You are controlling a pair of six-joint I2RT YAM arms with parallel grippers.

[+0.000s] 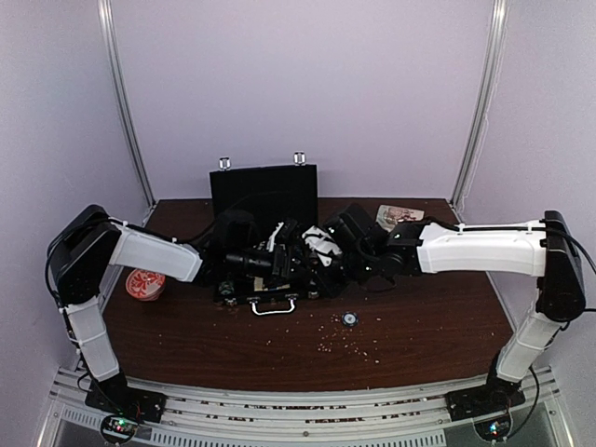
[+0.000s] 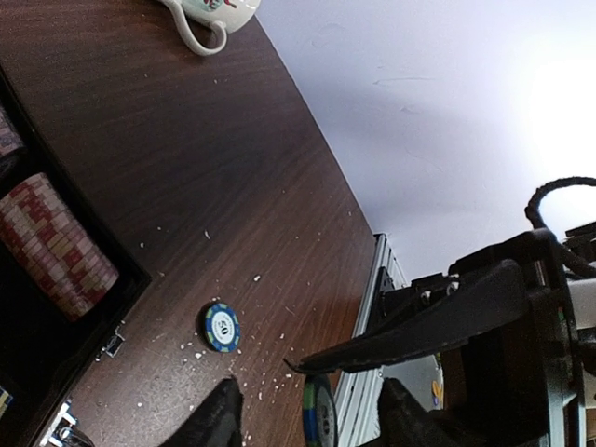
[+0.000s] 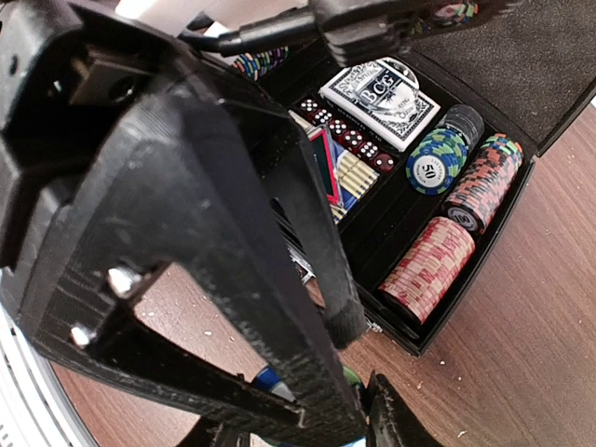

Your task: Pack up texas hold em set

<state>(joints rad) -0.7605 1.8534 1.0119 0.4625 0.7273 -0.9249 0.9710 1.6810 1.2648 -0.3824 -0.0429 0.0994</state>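
The black briefcase stands open, lid (image 1: 264, 191) upright; its tray rim (image 3: 438, 337) also shows in the left wrist view (image 2: 130, 277). Inside lie a red-white chip stack (image 3: 430, 270) (image 2: 56, 247), a blue-green stack (image 3: 436, 160), a card deck (image 3: 380, 102) and dice (image 3: 346, 132). My right gripper (image 3: 300, 430) (image 1: 321, 247) is shut on the rim of a blue-green chip (image 3: 272, 376) at the case's front. My left gripper (image 2: 309, 408) (image 1: 279, 264) is open, its fingers on either side of that chip (image 2: 319, 419) without touching it. Another blue chip (image 2: 222, 327) (image 1: 349, 318) lies flat on the table.
An orange-red dish (image 1: 144, 284) sits at the table's left edge. A white printed mug (image 2: 216, 11) (image 1: 399, 216) lies at the back right. Crumbs are scattered around the loose chip. The case's silver handle (image 1: 273, 305) points at the near edge.
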